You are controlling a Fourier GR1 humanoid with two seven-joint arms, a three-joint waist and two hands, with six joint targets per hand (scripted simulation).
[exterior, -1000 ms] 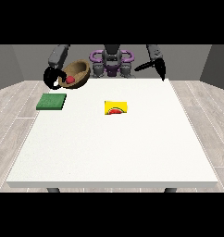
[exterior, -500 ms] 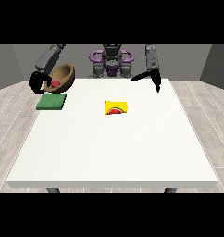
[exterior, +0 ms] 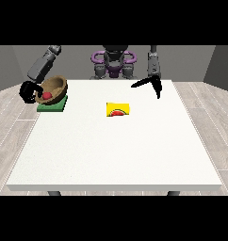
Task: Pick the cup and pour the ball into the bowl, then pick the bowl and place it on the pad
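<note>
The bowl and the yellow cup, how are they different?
The bowl is brown and tilted, with the robot hand at the view's left on it, over the green pad. The yellow cup lies on its side on the table, with no hand touching it. Only the bowl shows something red inside.

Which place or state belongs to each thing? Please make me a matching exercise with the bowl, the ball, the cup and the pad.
Things:
1. brown bowl
2. red ball
3. yellow cup
4. green pad

Places or states:
A. lies on its side near the middle of the white table
B. sits inside the bowl
C. flat on the table at the view's left, under the bowl
D. tilted, held by the hand at the view's left

Pairs: 1-D, 2-B, 3-A, 4-C
</note>
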